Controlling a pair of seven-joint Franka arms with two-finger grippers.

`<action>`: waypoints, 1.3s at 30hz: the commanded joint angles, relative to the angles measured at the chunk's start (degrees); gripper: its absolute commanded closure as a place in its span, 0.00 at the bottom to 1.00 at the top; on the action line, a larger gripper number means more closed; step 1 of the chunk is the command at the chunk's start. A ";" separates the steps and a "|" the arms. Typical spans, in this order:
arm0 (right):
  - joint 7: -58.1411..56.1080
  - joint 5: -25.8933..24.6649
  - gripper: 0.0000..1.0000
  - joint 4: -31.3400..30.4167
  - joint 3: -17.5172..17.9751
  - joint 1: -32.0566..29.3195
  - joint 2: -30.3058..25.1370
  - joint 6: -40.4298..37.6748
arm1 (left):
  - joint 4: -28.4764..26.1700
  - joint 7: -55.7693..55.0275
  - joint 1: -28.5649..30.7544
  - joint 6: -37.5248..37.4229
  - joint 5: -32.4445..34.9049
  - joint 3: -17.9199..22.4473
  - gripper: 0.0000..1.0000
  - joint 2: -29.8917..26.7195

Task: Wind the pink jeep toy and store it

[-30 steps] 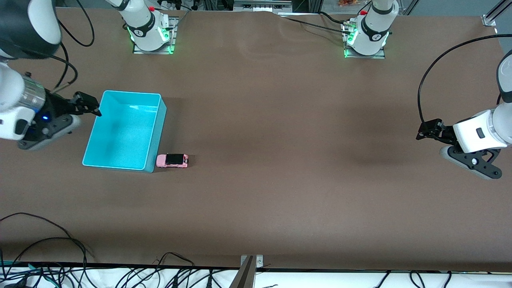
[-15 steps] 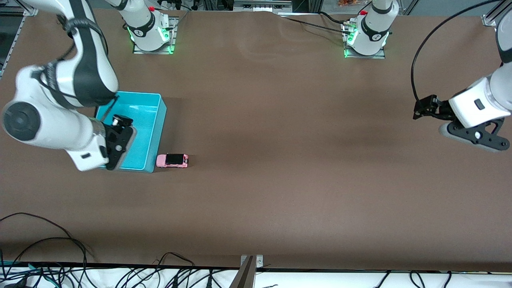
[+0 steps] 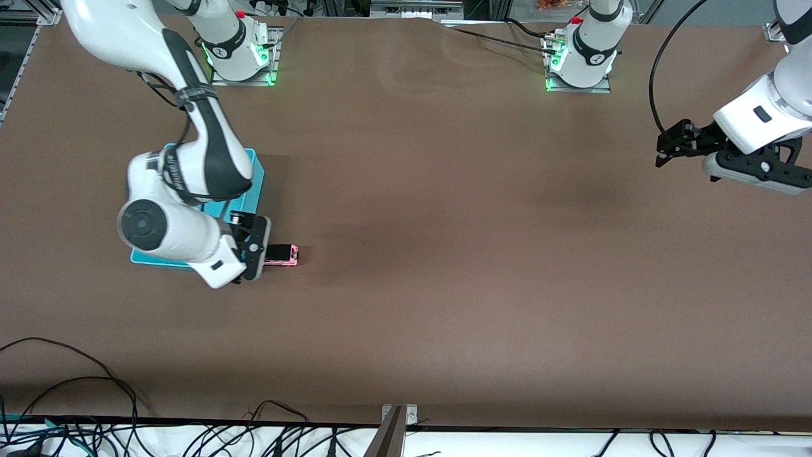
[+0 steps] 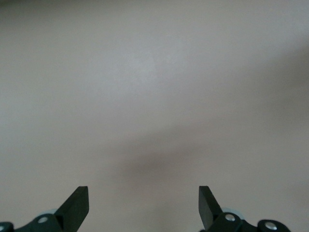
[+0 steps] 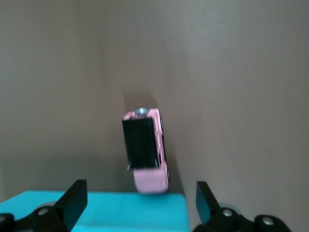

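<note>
The pink jeep toy (image 3: 283,255) stands on the brown table, right beside the corner of the turquoise bin (image 3: 255,185) that is nearest the front camera. My right gripper (image 3: 251,244) hovers over that bin corner, next to the jeep, open and empty. In the right wrist view the jeep (image 5: 145,151), with its black roof, lies just past the bin's rim (image 5: 96,211), ahead of the open right gripper (image 5: 140,201). My left gripper (image 3: 663,148) is open and empty in the air over bare table at the left arm's end. The left wrist view shows the open left gripper (image 4: 143,203) over bare table.
The right arm covers much of the bin. Loose black cables (image 3: 76,393) lie along the table edge nearest the front camera. A metal bracket (image 3: 398,416) sits at the middle of that edge.
My right arm has swung across the bin to its corner beside the jeep. My left gripper has risen and drifted toward the bases. The jeep has not moved.
</note>
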 commanded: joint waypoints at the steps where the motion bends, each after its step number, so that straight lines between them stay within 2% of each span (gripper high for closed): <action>1: -6.20 -0.23 0.00 -5.07 -0.05 0.06 0.68 7.20 | -2.93 -2.80 -1.25 1.51 -0.65 1.35 0.00 -2.26; 8: -7.27 -0.41 0.00 -6.48 -0.05 0.06 2.62 10.37 | 0.32 -2.80 -0.72 -1.39 -0.56 1.26 0.00 0.11; 17: -7.44 -0.41 0.02 -10.08 -0.14 -0.03 3.67 13.97 | 0.42 -2.80 -1.07 -1.39 -0.56 0.99 0.00 0.11; 19: -7.44 -0.41 0.11 -10.61 -0.14 -0.03 3.67 14.59 | 0.42 -2.80 -1.16 -1.39 -0.47 0.99 0.00 0.11; 24: -7.53 -0.41 0.69 -10.61 -0.14 -0.12 3.59 14.24 | 0.50 -2.80 -1.42 -1.39 -0.47 0.91 0.00 0.20; 26: -7.97 -0.41 0.80 -10.26 -0.14 -0.12 3.32 14.15 | 0.50 -2.80 -1.51 -1.39 -0.47 0.91 0.00 0.20; 30: -7.97 -0.06 0.88 -9.91 -0.14 -0.29 2.79 14.15 | 0.59 -2.80 -1.51 -1.39 -0.47 0.82 0.00 0.20; 34: -7.97 -0.06 0.89 -8.68 -0.05 -0.21 1.57 13.10 | 0.59 -2.72 -1.51 -1.48 -0.47 0.82 0.00 0.11; 39: -7.71 0.56 0.89 -3.59 -0.14 -0.29 1.04 5.82 | 1.64 -2.80 -1.60 -1.48 -0.47 0.73 0.00 0.55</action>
